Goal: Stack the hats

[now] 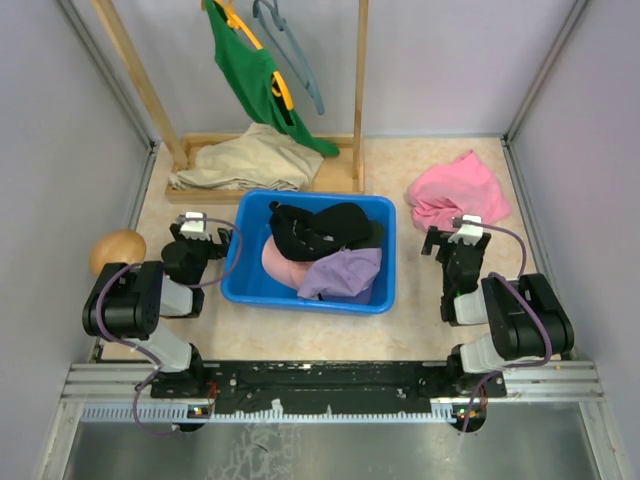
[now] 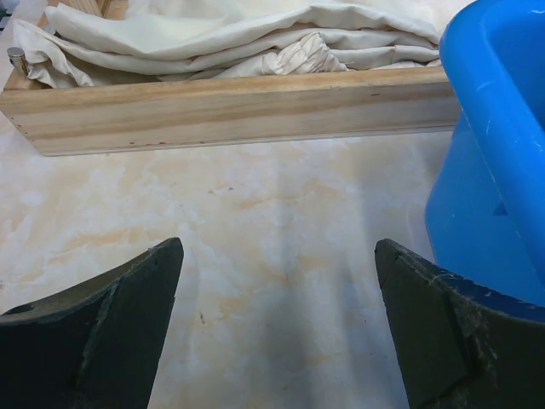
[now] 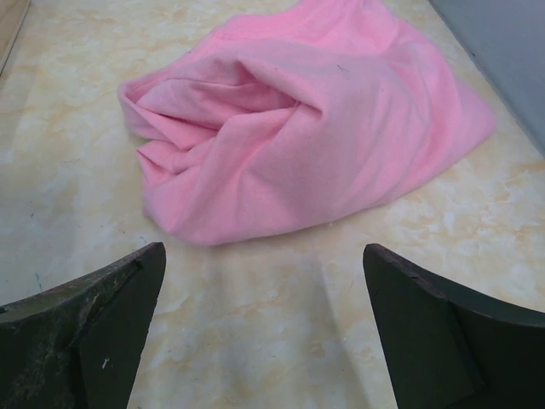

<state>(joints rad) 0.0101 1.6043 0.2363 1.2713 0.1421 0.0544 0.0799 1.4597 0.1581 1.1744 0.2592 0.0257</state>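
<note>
The hats lie piled in a blue bin (image 1: 250, 285) at the table's middle: black caps (image 1: 318, 230) at the back, a pink cap (image 1: 280, 265) at the front left, a lavender cap (image 1: 345, 272) at the front right. My left gripper (image 1: 196, 228) is open and empty, low over the table just left of the bin, whose wall shows in the left wrist view (image 2: 494, 162). My right gripper (image 1: 462, 234) is open and empty, right of the bin, facing the bright pink cloth (image 3: 298, 128).
A wooden rack base (image 2: 230, 106) holds a cream cloth (image 1: 245, 158) behind the left gripper. A green shirt (image 1: 250, 75) hangs on the rack. The pink cloth (image 1: 458, 190) lies at the back right. A tan round object (image 1: 117, 248) sits at the left wall.
</note>
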